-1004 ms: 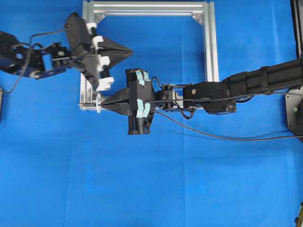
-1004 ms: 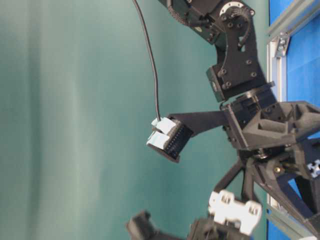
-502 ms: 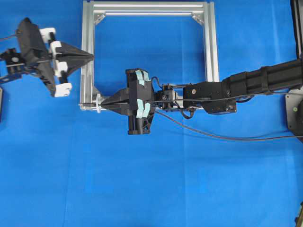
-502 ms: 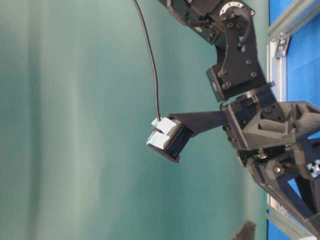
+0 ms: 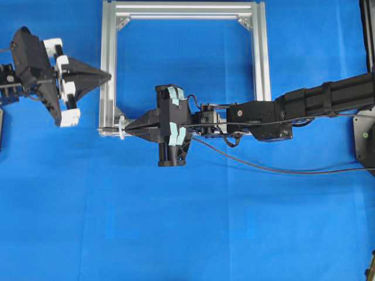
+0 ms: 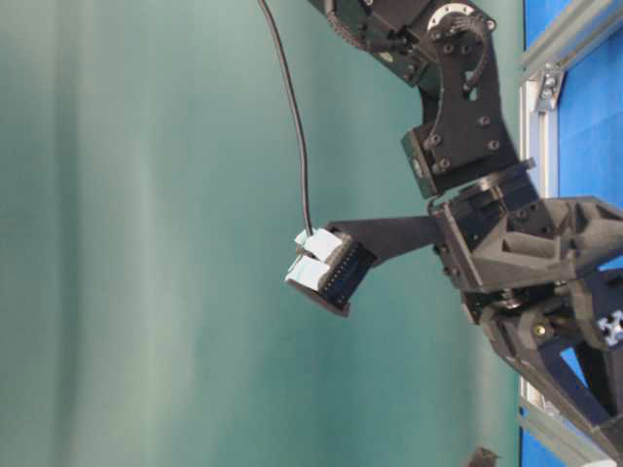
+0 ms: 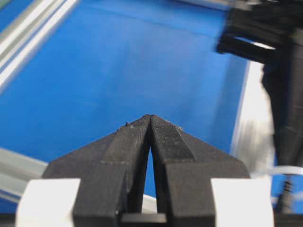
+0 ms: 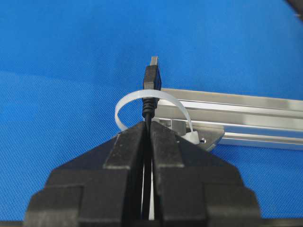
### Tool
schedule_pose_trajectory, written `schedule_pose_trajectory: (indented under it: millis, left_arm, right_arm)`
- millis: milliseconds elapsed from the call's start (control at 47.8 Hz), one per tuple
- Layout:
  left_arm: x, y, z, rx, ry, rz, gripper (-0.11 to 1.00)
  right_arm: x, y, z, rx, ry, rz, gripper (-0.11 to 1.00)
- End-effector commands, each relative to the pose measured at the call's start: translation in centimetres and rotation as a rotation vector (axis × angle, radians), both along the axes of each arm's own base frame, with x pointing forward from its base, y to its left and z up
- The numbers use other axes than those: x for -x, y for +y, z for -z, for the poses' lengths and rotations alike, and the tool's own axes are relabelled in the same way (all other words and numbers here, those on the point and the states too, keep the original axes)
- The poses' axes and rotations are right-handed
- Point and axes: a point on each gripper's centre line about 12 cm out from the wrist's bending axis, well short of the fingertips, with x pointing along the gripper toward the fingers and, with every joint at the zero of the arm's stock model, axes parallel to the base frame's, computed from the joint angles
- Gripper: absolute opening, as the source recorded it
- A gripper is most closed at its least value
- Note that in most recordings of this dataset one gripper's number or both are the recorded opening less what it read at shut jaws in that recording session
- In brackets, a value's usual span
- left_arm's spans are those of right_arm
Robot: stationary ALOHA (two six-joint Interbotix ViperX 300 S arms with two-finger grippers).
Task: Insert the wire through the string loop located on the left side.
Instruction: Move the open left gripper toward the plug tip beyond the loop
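The square silver aluminium frame [image 5: 184, 12] lies on the blue tabletop [image 5: 187, 234] at upper centre of the overhead view. The right gripper [image 8: 147, 126] is clenched on the thin black wire with its small black plug [image 8: 151, 78]. The plug protrudes through the white string loop [image 8: 137, 98] at the frame's lower-left corner.

Risk: the loop is flexible, so the plug may slip back out when the grip opens.

The left gripper [image 5: 108, 76], at upper left, is clenched and empty, well apart from the plug.
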Motion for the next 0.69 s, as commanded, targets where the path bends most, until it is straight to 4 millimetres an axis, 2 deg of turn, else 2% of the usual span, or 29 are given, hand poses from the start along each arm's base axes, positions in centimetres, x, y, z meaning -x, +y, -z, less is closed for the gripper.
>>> schedule_pose_trajectory:
  millis: [0,293,669]
  left_arm:
    - [-0.3,-1.6,-0.6,-0.005,-0.03,0.063,0.0]
    - [-0.2,-5.8,-0.7,-0.003,-0.034,0.227,0.0]
    - [-0.2,-6.3,-0.6,-0.004,-0.02,0.25,0.0]
  right_arm:
    - [-0.3,-0.2,-1.6,-0.001,-0.041,0.003,0.0]
    - [-0.4,-0.1,-1.6,0.0,-0.046,0.002,0.0]
    - [-0.3,-0.2,-1.6,0.001,-0.046,0.003,0.0]
